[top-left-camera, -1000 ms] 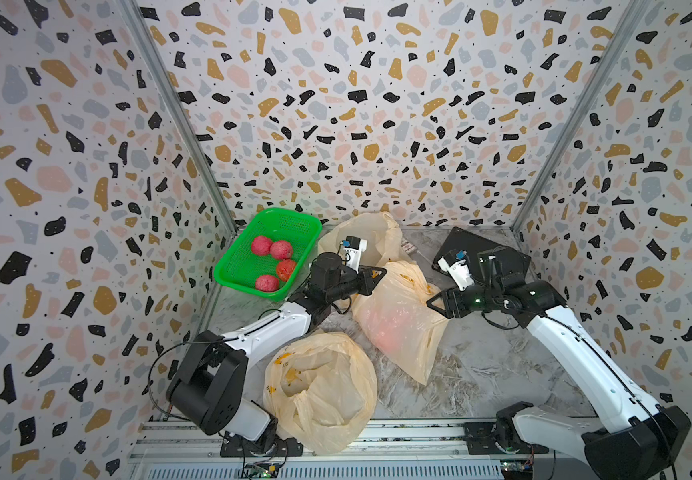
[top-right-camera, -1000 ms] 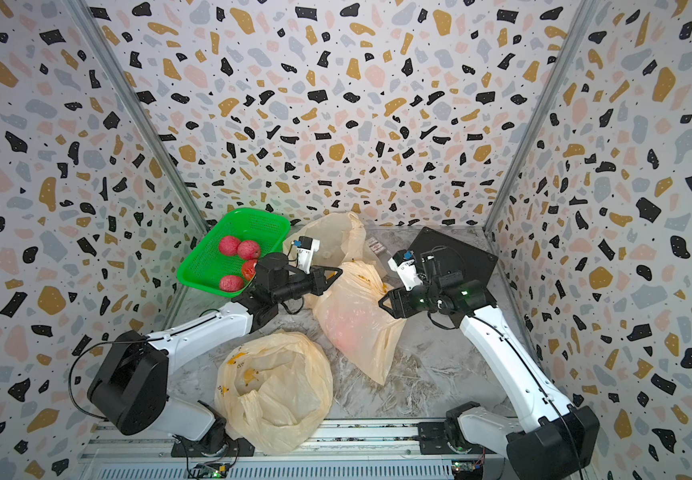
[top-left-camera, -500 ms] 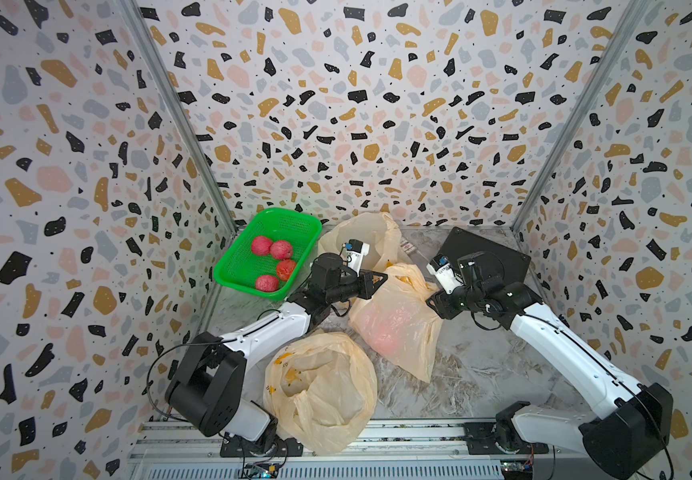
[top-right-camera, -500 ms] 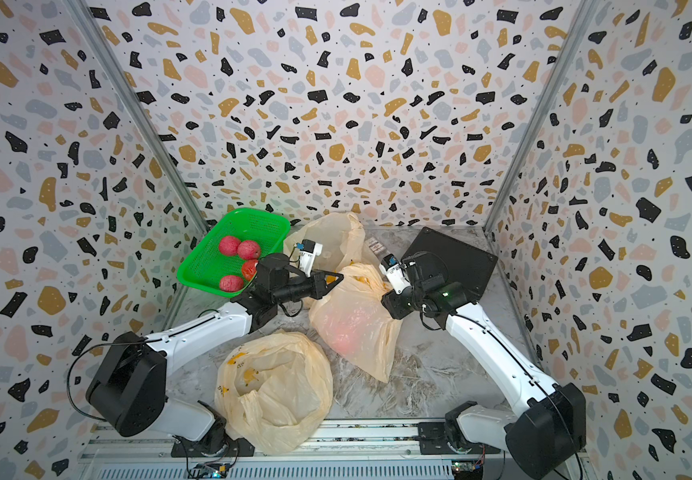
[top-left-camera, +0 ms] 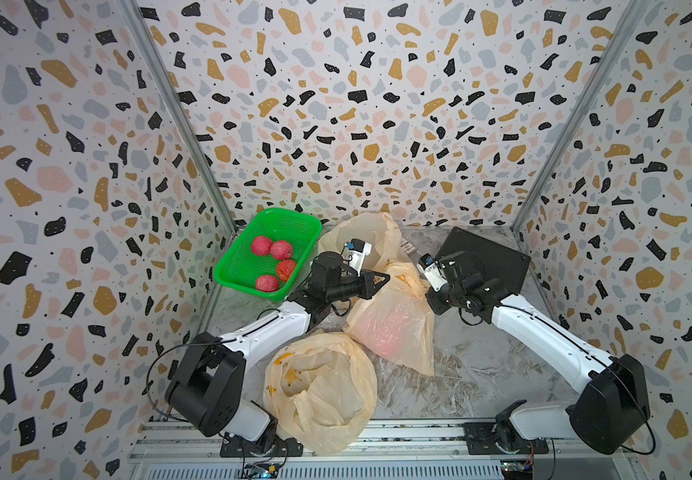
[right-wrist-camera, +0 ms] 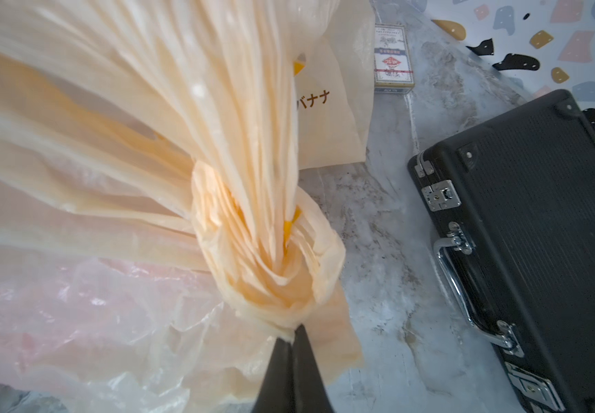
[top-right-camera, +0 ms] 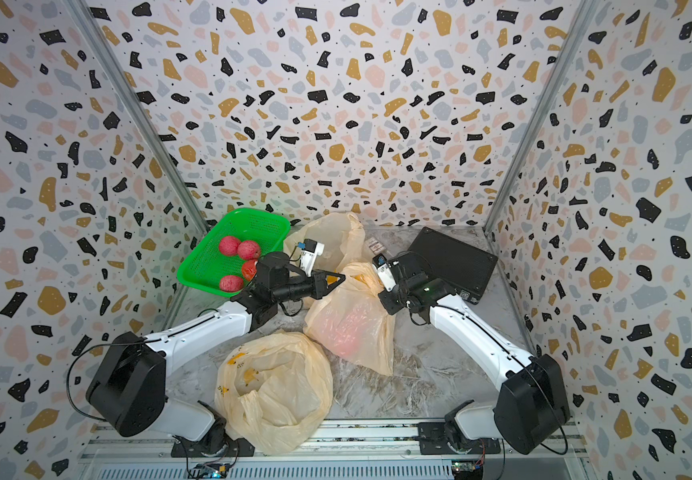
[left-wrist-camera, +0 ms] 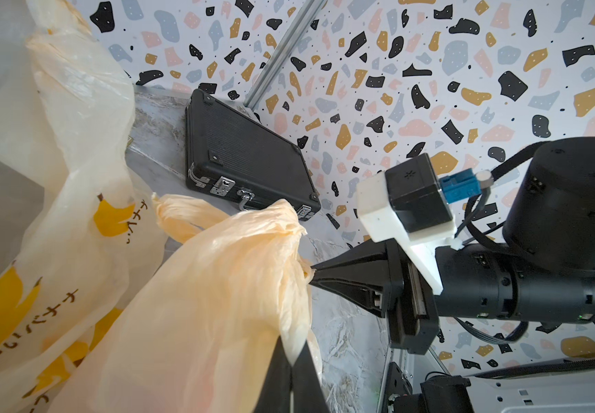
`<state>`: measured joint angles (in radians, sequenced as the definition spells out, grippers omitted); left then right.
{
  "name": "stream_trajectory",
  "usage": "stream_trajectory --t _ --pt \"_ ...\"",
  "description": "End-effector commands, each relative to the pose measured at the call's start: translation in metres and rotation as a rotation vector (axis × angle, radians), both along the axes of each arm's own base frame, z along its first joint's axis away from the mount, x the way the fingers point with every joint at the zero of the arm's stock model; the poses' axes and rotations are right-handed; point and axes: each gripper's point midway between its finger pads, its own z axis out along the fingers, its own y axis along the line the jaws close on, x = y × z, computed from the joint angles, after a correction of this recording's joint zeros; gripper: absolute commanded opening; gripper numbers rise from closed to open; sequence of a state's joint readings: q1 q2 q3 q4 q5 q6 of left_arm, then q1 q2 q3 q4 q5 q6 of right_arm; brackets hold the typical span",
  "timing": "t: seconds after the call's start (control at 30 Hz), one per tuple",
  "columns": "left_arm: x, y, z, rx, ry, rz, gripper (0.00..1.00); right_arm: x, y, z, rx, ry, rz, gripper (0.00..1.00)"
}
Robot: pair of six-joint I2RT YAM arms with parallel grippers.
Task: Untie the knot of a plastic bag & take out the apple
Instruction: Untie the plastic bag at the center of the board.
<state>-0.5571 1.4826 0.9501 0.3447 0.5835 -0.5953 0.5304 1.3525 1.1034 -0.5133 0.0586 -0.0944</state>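
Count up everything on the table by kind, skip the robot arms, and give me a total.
Pale orange thin plastic bags: 3
Pinkish round shape inside the middle one, likely an apple: 1
Loose red apples: 4
Green plastic mesh basket: 1
Black hard case: 1
Small printed card box: 1
Total: 11

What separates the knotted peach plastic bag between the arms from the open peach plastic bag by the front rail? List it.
The knotted peach plastic bag is tied at its neck; the open peach plastic bag gapes upward. The left gripper and right gripper pinch the knotted bag; no gripper touches the open bag. A reddish apple shows through the knotted bag; none shows in the open bag. Both are thin, translucent, crumpled.
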Motion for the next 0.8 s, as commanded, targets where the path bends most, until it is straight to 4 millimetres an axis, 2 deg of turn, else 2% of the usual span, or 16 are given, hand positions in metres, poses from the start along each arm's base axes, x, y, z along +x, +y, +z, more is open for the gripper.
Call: stream_trajectory --t 0.0,0.23,0.43,0.63,0.7,0.77 --pt "-0.003 0.002 0.026 -0.038 -0.064 -0.011 0.0 -0.002 -0.016 0.018 -0.012 -0.033 -0.072 0.0" --pt "0.008 0.024 0.022 -0.053 -0.053 0.054 0.0 -0.04 -0.058 0.019 0.118 0.052 -0.229 0.0" --pt "0.012 0.025 0.004 -0.052 -0.01 0.064 0.0 -0.062 -0.058 0.025 0.279 0.095 -0.252 0.0" --pt "0.032 0.057 -0.025 -0.132 0.067 0.206 0.0 -0.077 -0.07 0.036 0.546 0.074 -0.356 0.0" --pt "0.037 0.058 -0.028 -0.2 0.081 0.207 0.0 -0.083 -0.062 0.041 0.646 0.075 -0.323 0.0" --pt "0.036 0.046 -0.019 -0.24 0.078 0.153 0.0 -0.088 -0.046 0.045 0.721 0.104 -0.244 0.0"
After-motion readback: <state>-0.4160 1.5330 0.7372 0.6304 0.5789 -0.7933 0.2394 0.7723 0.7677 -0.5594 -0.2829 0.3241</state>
